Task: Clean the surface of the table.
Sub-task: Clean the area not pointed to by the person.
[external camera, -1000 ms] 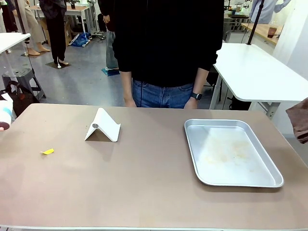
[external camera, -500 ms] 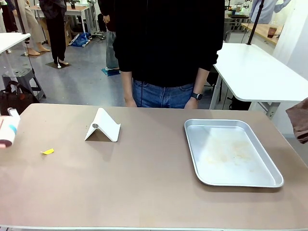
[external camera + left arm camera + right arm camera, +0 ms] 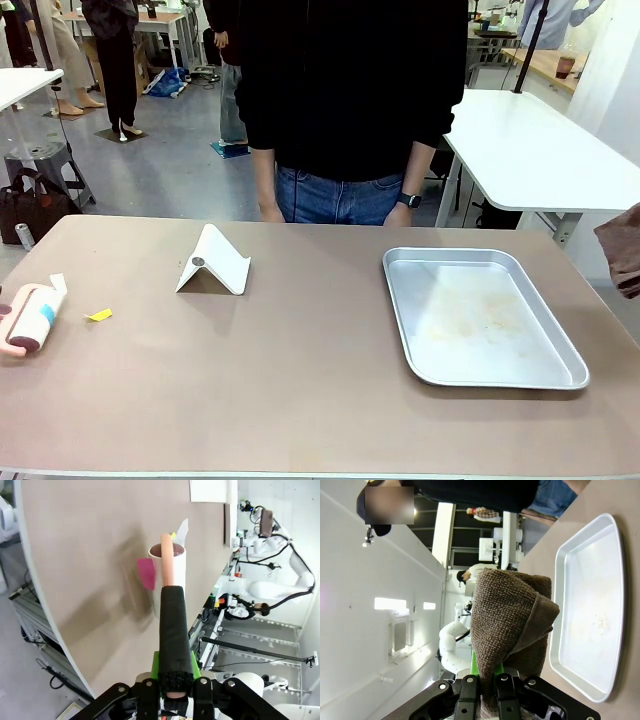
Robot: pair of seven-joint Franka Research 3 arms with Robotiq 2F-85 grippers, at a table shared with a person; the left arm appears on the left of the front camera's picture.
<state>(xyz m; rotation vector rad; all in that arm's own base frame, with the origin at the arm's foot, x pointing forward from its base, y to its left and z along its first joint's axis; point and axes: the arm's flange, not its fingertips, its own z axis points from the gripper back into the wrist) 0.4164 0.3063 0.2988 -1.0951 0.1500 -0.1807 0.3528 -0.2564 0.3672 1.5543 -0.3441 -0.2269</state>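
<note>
Left gripper clamps a lint roller at the table's left edge; right gripper clamps a brown cloth.

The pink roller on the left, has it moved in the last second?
Yes. The pink roller has come nearer the camera and farther over the table, now beside the unmoved yellow scrap.

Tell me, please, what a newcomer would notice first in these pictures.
A shallow silver tray lies on the right of the table, with a white folded stand farther left. At the left edge the left gripper is shut on the handle of a lint roller, near a small yellow scrap. At the right edge the right gripper is shut on a brown cloth.
</note>
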